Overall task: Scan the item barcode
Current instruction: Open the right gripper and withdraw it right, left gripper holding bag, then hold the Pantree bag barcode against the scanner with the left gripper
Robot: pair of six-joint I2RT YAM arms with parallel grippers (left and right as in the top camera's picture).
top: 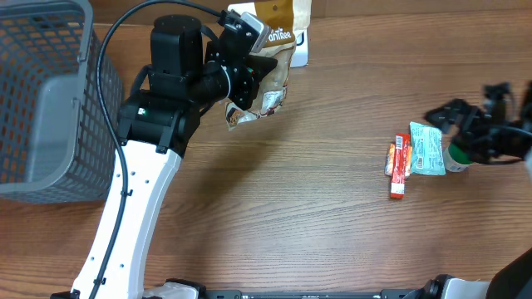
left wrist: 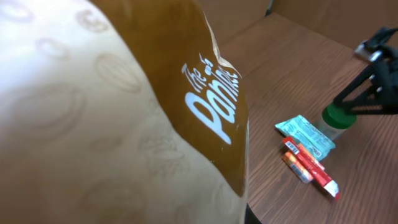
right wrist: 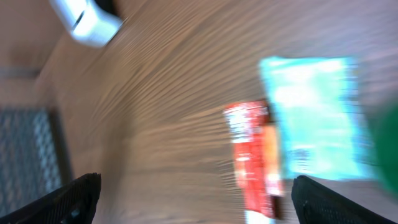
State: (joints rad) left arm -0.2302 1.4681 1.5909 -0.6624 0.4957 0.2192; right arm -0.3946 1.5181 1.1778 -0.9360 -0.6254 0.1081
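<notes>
Brown and cream film fills more than half of the left wrist view: the snack pouch (left wrist: pixel 124 112), with white lettering on its brown part. In the overhead view the left gripper (top: pixel 248 81) has its fingers closed on this pouch in the upper middle of the frame, and the pouch looks lifted off the wooden table (top: pixel 291 216), crumpled, with a printed label on its lower edge. Its brown upper end reaches the top edge. A grey mesh basket (top: pixel 41 108) fills the upper left.

At the right edge, the right gripper (top: pixel 470 116) has its fingers spread wide and grips nothing. Its own wrist view is badly blurred, with one fingertip in each lower corner and small packages on the table between them. Beside it on the table lie a teal packet (top: pixel 427 149), a red bar wrapper (top: pixel 401 168) touching the teal packet's left side, and a smaller orange wrapper (top: pixel 388 158) against the red one. A green-capped bottle (top: pixel 455 158) stands upright just right of the teal packet.
</notes>
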